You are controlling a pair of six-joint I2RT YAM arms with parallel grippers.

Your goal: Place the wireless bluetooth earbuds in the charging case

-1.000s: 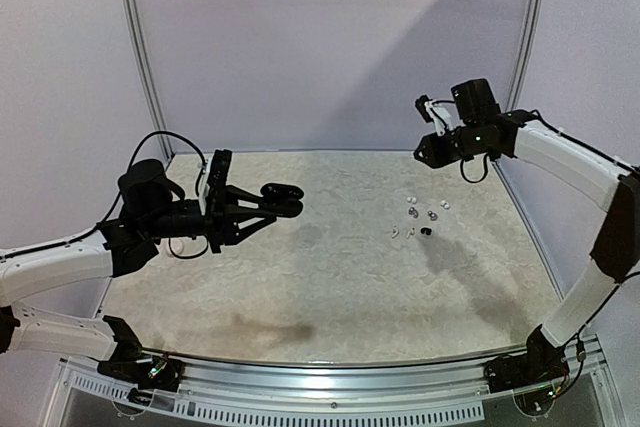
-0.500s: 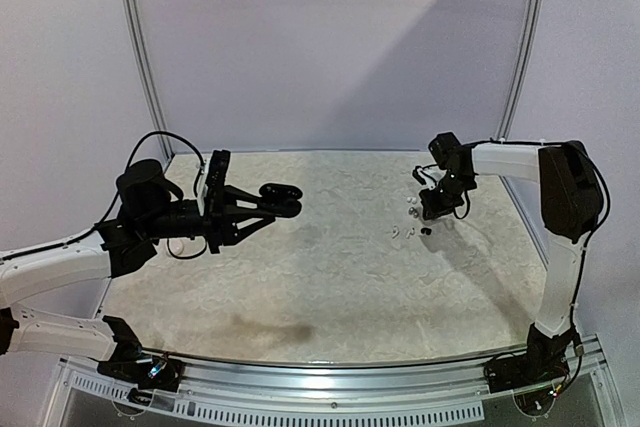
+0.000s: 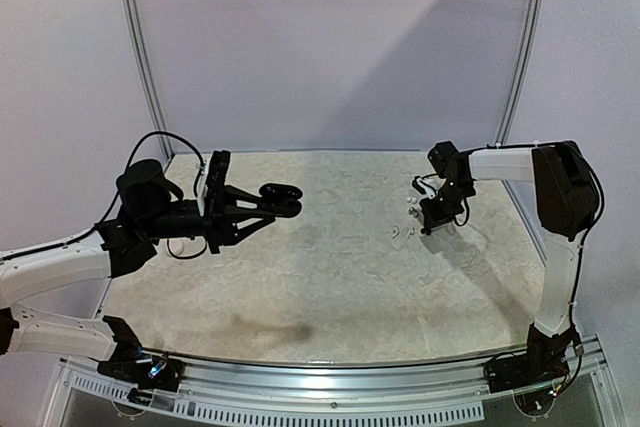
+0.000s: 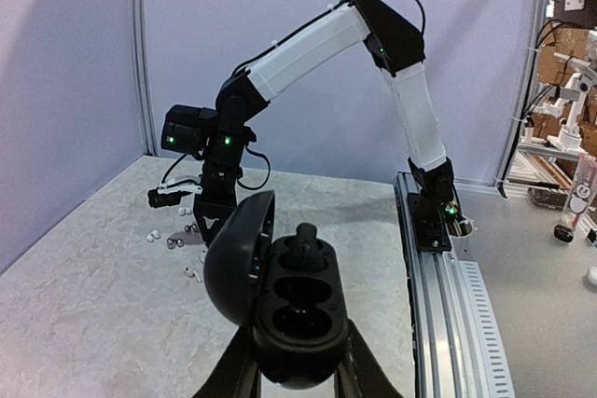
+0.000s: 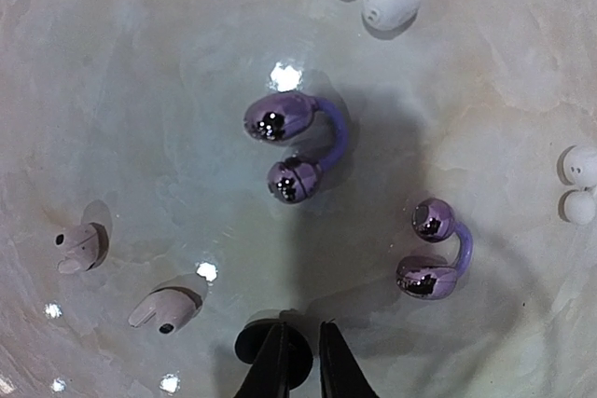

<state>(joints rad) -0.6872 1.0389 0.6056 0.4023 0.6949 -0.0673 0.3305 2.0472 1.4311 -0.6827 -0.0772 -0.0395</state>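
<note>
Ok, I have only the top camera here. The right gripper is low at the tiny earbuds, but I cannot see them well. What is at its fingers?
Observer: In the right wrist view, the right gripper is right beside a black earbud.
Operator: And inside the case, please?
Observer: The left gripper holds the charging case with its lid open. A black piece sits in the far recess, and the nearer one looks empty.
Operator: What else lies near the right gripper?
Observer: Two shiny purple earbuds, clip-shaped, lie just beyond it.
</note>
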